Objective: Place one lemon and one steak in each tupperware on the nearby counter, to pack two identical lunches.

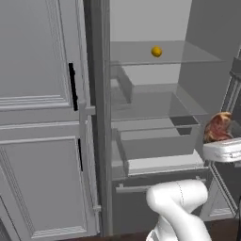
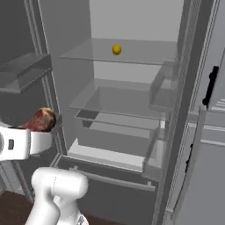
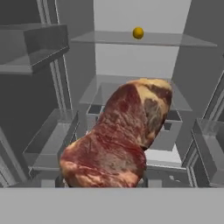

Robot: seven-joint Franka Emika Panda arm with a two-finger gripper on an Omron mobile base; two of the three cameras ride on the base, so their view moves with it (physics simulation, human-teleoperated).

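1. Gripping a steak (image 3: 117, 136): red, marbled meat with a pale fatty rim fills the middle of the hand view, rising from just where the gripper (image 3: 101, 181) has its fingertips, so jaws judged closed on its near end, though the fingertips themselves hidden under the meat.
2. Held out in front of the open fridge (image 1: 155, 117), clear of its glass shelves (image 2: 123, 101) — judged so that the steak can be carried off to the counter and its tupperware, neither of which can be pointed to here.
3. Seen in the left base view at the far right edge, steak (image 1: 218, 127) sitting on top of the white hand; in the right base view at the left edge, steak (image 2: 41, 120) above the white hand, beside the door-side shelving.
4. One lemon (image 1: 156, 51) left on the top glass shelf, well back and well apart from the steak; small, round, yellow; waiting for a later trip, by the look of it.
5. Grey panelled cabinet door (image 1: 42, 117) with black bar handle standing to the left of the fridge.
6. Arm pose: base link low at the bottom, elbow bent, forearm reaching sideways and up, hand roughly level and pointing into the fridge.
7. Risk judged: steak large and gripped at one end, likely to sag or swing in transit.
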